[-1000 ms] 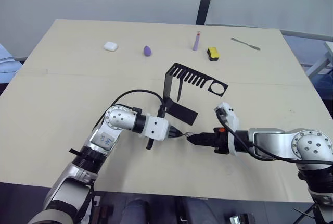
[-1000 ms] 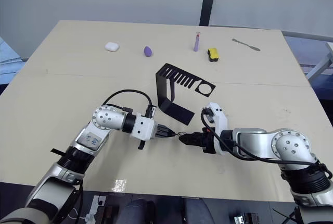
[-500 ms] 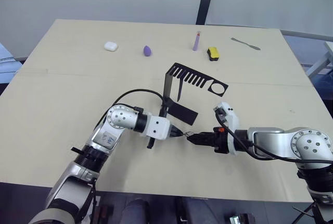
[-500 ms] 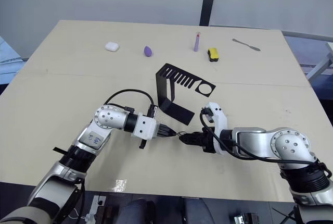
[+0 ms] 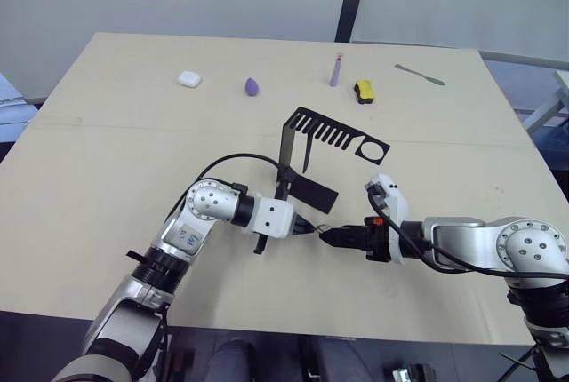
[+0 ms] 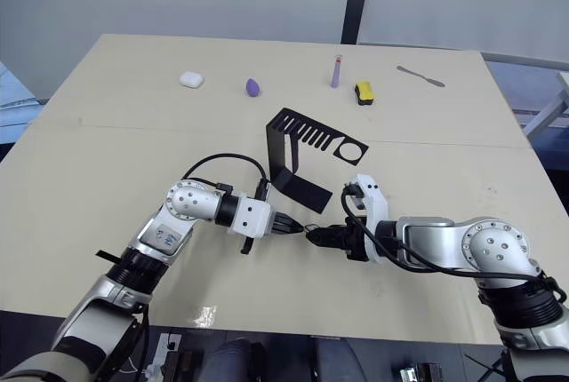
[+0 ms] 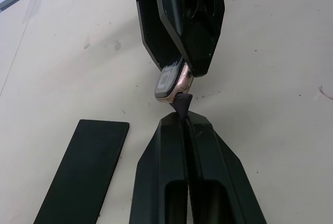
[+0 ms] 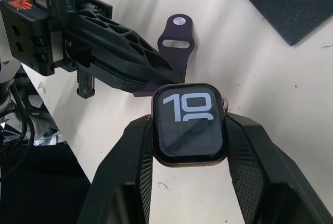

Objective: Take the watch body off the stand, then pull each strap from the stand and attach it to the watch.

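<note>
My right gripper (image 8: pixel 188 130) clamps the watch body (image 8: pixel 189 124) by its sides, screen up, leaving its end slots free for mating. My left gripper (image 7: pixel 183 110) pinches one strap (image 8: pixel 174 44), jaws together, its end meeting the case rim just in front of the stand (image 5: pixel 307 155). Legible writing: white "10" on the screen; I read no brand.

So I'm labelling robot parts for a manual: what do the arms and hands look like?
Both arms are silver-grey metal with round, bolt-ringed joints and white wrist housings, each trailed by a looping black cable. The right wrist shows a small orange patch. The left hand and right hand each have two tapered black fingers with cut-out, ribbed sides.
</note>
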{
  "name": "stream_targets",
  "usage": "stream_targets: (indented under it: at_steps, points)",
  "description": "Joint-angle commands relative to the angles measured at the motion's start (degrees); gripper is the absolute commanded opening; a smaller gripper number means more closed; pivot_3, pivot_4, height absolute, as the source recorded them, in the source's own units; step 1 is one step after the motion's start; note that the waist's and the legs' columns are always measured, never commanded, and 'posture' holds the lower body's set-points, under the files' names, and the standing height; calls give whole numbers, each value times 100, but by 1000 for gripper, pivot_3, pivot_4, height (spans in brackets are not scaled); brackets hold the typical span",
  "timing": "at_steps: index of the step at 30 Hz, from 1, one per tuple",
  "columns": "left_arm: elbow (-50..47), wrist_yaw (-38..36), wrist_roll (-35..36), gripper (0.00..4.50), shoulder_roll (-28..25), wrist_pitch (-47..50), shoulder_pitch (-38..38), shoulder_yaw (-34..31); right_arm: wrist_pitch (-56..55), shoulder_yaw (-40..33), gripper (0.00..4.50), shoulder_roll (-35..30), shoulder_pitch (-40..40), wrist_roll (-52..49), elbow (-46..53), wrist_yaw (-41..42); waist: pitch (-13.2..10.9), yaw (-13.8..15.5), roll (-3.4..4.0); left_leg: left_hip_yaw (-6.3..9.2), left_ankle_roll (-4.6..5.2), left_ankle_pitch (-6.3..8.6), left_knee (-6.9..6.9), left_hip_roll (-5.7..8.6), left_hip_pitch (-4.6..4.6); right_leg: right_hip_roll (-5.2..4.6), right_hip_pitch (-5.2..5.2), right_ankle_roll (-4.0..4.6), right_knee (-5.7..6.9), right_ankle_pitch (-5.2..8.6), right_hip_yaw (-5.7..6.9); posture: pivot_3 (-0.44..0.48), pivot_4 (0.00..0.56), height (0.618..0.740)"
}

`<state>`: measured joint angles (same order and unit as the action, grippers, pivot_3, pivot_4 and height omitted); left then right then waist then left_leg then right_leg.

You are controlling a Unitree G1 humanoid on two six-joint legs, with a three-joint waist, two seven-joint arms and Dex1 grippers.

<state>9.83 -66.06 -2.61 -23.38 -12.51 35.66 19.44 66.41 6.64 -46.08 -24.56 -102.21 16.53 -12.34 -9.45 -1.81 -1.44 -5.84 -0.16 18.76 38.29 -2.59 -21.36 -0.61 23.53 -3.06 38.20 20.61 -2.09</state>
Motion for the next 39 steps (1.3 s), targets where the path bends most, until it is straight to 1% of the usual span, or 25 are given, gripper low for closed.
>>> stream_targets:
  at_steps: [1, 20, 37, 39]
  points:
    - [-147, 151, 83, 0, 247, -61, 198, 106, 35, 146, 1511, 148, -141, -252, 307, 267, 0, 1, 0, 0, 0, 0, 0, 0, 0, 0, 0, 0, 0, 0, 0, 0, 150, 740]
    - [25, 154, 47, 0, 318, -150, 259, 129, -4, 150, 1511, 192, -166, -317, 309, 227, 0, 1, 0, 0, 0, 0, 0, 0, 0, 0, 0, 0, 0, 0, 0, 0, 150, 740]
    - [-45, 138, 86, 0, 300, -121, 249, 120, 20, 125, 1511, 184, -101, -127, 285, 261, 0, 0, 0, 0, 0, 0, 0, 0, 0, 0, 0, 0, -1, 0, 0, 0, 150, 740]
    - [-153, 58, 185, 0, 250, 15, 219, 81, 15, 89, 1511, 161, -59, 5, 279, 266, 0, 0, 0, 0, 0, 0, 0, 0, 0, 0, 0, 0, -1, 0, 0, 0, 150, 740]
